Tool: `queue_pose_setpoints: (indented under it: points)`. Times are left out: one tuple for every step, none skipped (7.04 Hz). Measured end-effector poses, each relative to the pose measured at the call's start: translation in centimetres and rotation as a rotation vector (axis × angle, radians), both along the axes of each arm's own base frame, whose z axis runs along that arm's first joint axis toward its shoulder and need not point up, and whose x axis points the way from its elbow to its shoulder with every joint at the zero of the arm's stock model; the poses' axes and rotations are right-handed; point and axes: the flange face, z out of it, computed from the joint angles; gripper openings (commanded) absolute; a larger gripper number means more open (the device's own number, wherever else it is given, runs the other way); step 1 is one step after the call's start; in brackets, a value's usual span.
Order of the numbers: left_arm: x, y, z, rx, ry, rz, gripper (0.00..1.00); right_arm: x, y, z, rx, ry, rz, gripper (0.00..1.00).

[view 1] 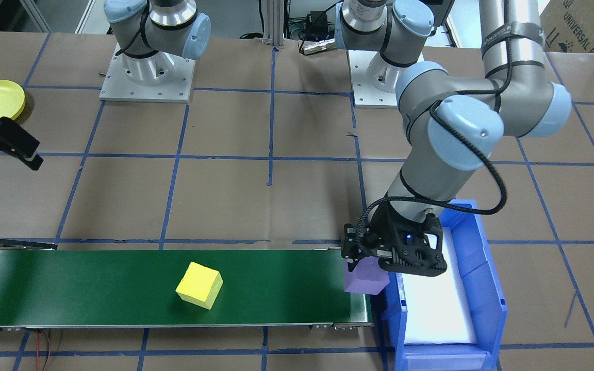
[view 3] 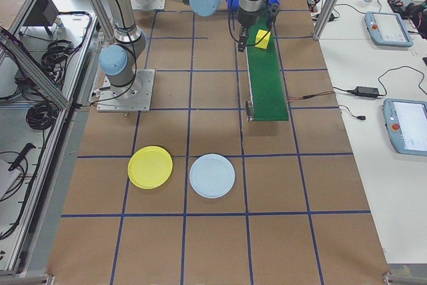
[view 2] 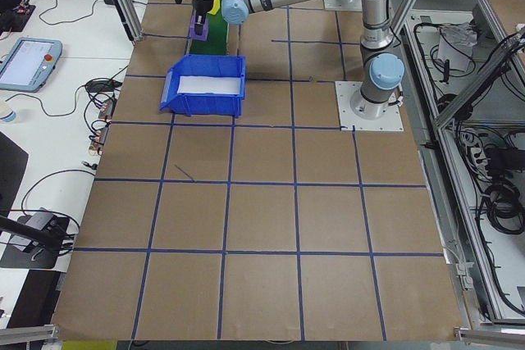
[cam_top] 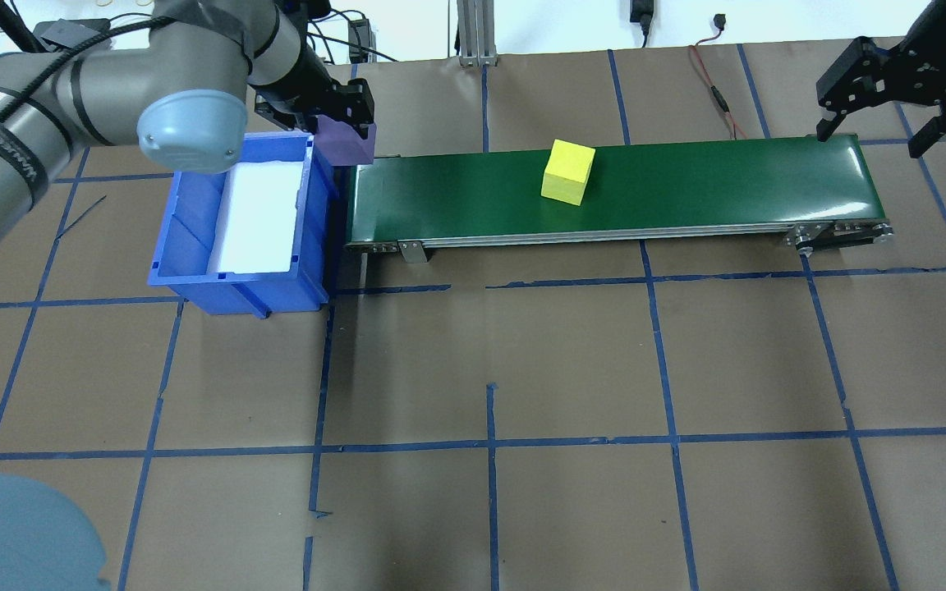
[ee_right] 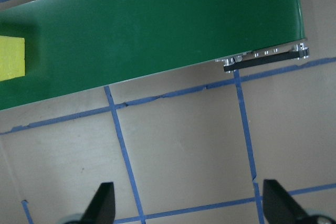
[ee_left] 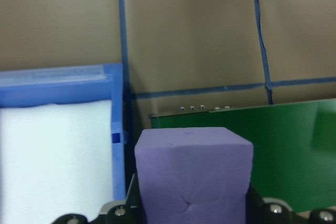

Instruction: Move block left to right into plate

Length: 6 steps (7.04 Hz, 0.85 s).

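My left gripper (view 1: pixel 369 264) is shut on a purple block (view 1: pixel 366 281), holding it over the end of the green conveyor belt (view 1: pixel 96 288) next to the blue bin (view 1: pixel 488 268). In the left wrist view the purple block (ee_left: pixel 193 171) fills the gap between the fingers. A yellow block (cam_top: pixel 567 171) lies near the belt's middle. My right gripper (cam_top: pixel 871 135) hangs open and empty near the belt's other end. A yellow plate (view 3: pixel 150 167) and a light blue plate (view 3: pixel 212 175) lie on the table on the right arm's side.
The blue bin (cam_top: pixel 185 213) holds a white foam pad and stands just short of the belt's end. Both arm bases stand at the table's back. Blue tape lines grid the brown table. Monitors and cables lie on side tables beyond the belt.
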Motion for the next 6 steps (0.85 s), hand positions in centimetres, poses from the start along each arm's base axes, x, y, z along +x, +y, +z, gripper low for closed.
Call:
queue_pose_setpoints:
  points:
    - [-1.4,0.7,-2.4,0.039,-0.004,-0.009,0.24,-2.5,-1.8,-1.7,-0.033,0.001,0.012,1.0]
    - [-2.2,1.2,-4.4,0.072,-0.012,-0.018,0.33,-5.2,-3.2,-3.9,-0.039,-0.005,-0.004,1.0]
    - [-2.4,1.3,-6.0,0.096,-0.017,-0.024,0.76,-7.1,-4.5,-6.1,-0.041,-0.011,-0.021,1.0]
    - [-2.5,1.0,-6.8,0.092,-0.021,-0.028,1.0,-8.1,-5.7,-7.9,-0.058,-0.019,-0.029,1.0]
    - [-2.5,0.6,-6.5,0.054,-0.031,-0.03,1.0,-8.6,-6.6,-9.5,-0.075,-0.045,-0.031,1.0]
    - [-2.3,0.2,-5.3,0.016,-0.05,-0.028,1.0,-8.6,-6.9,-10.6,-0.088,-0.063,-0.028,1.0]
